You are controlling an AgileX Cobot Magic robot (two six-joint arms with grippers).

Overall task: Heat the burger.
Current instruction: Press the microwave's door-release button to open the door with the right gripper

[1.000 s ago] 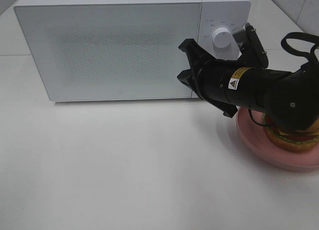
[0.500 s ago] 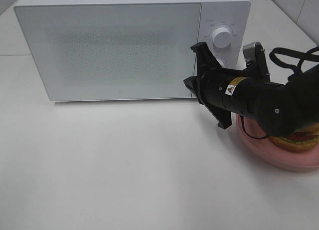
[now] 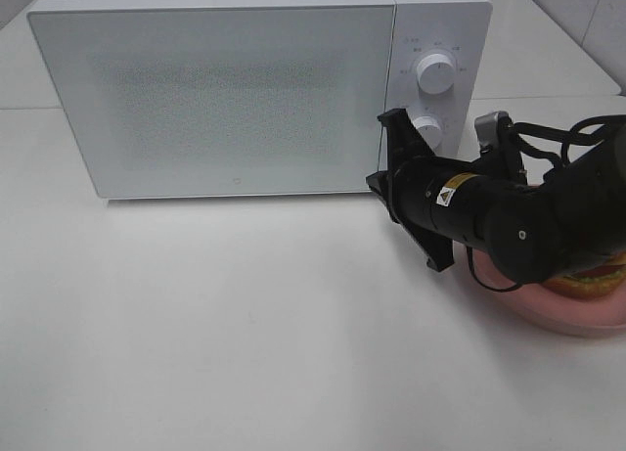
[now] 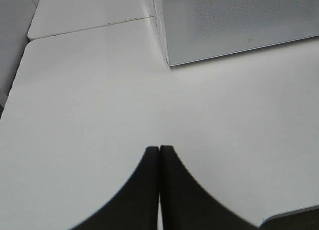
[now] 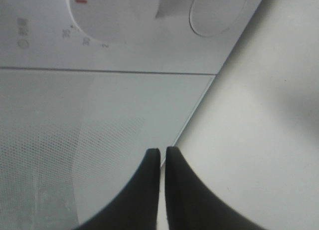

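The burger (image 3: 590, 284) lies on a pink plate (image 3: 572, 320) at the right of the table, and my right arm hides most of it. My right gripper (image 3: 383, 182) is shut and holds nothing. It points at the lower right corner of the closed door (image 3: 215, 99) of the white microwave (image 3: 440, 21). The right wrist view has the gripper (image 5: 162, 152) in front of the door's bottom edge. My left gripper (image 4: 159, 149) is shut and empty above bare table, off the microwave's (image 4: 234, 20) left corner.
Two white knobs, an upper knob (image 3: 435, 71) and a lower knob (image 3: 426, 126), sit on the microwave's panel right of the door. The white table (image 3: 245, 324) stretches out in front of the microwave. A cable loops over my right arm (image 3: 509, 226).
My right gripper has dropped from in front of the lower knob to the door's lower right corner, rolling its wrist. The lower knob now shows, and the arm covers more of the burger.
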